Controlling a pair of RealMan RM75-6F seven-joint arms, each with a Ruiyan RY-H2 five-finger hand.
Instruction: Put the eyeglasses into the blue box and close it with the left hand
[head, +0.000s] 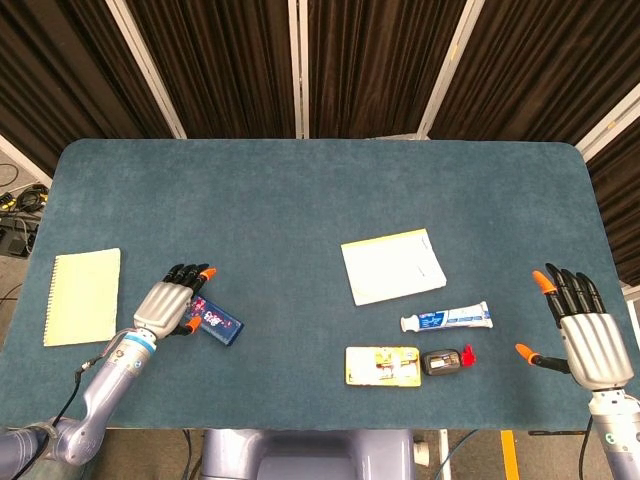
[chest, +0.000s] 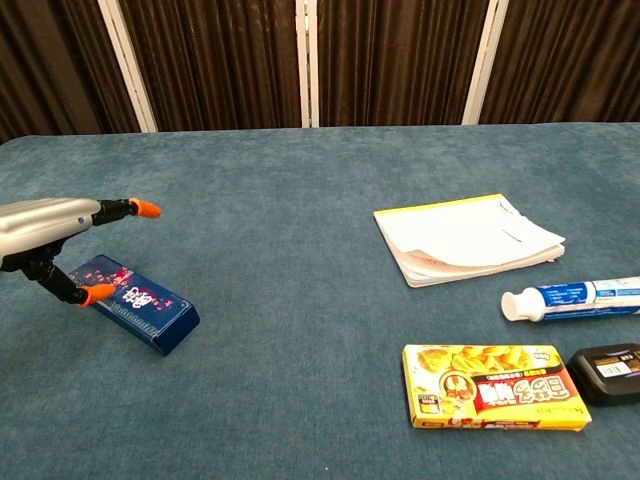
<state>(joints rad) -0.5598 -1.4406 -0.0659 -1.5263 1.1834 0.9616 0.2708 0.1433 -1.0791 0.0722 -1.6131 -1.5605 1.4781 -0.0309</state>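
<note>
The blue box lies shut on the table at the front left, its patterned lid facing up. No eyeglasses show in either view. My left hand hovers over the box's left end with fingers stretched forward and raised above the lid; the thumb tip sits at the lid's near edge. It holds nothing. My right hand hovers open at the front right edge, fingers spread, far from the box; only the head view shows it.
A yellow notepad lies left of the left hand. Mid-right lie a white notebook, a toothpaste tube, a yellow snack box and a small black item with a red piece.
</note>
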